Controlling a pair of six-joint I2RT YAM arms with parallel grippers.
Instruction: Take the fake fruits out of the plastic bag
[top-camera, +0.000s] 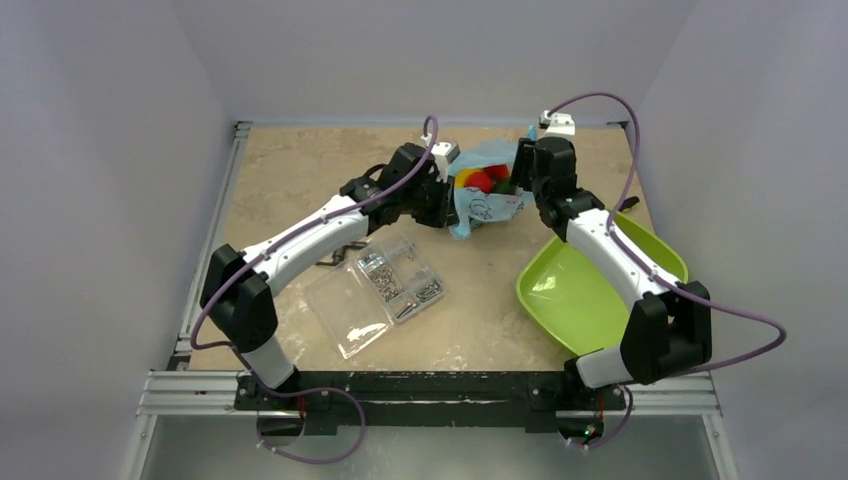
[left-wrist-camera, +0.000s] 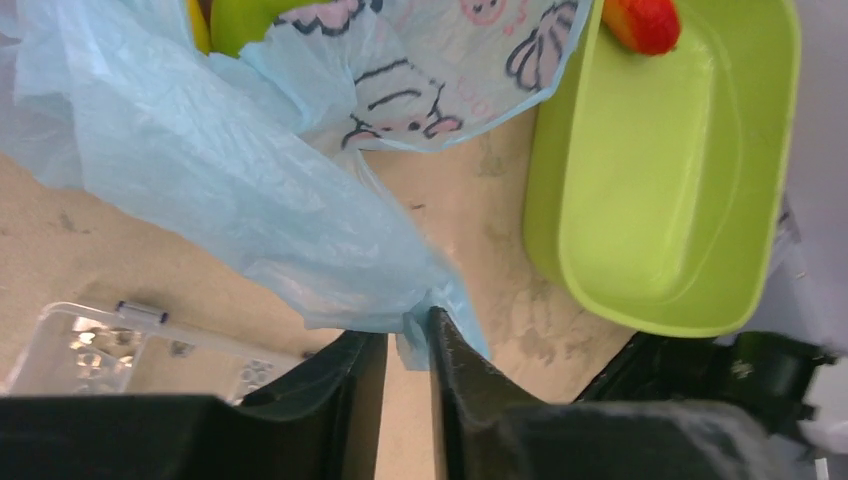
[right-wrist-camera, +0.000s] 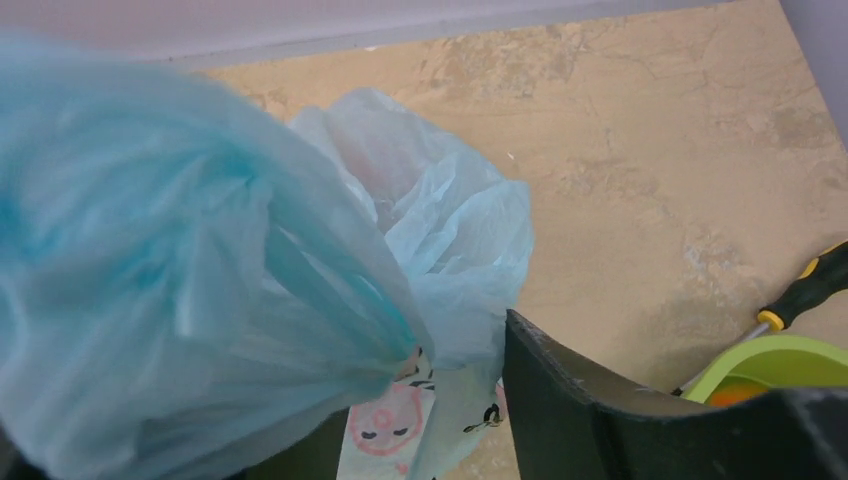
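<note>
The light-blue printed plastic bag (top-camera: 487, 200) lies crumpled at the back of the table between both grippers. Inside its mouth I see fake fruits: a red one (top-camera: 480, 181), a yellow one (top-camera: 463, 177) and a green one (left-wrist-camera: 250, 18). A red-orange strawberry piece (left-wrist-camera: 645, 22) sits at the lime-green tray's far end. My left gripper (left-wrist-camera: 408, 340) stands slightly open, a corner of the bag between its tips and against the right finger. My right gripper (right-wrist-camera: 425, 375) is open wider, with bunched bag film (right-wrist-camera: 200, 300) hanging between its fingers and over the left one.
The lime-green tray (top-camera: 590, 290) sits at the right, under the right arm. A clear compartment box (top-camera: 390, 290) with small metal parts lies open near the left arm. A black and yellow screwdriver (right-wrist-camera: 810, 290) rests by the tray's far rim.
</note>
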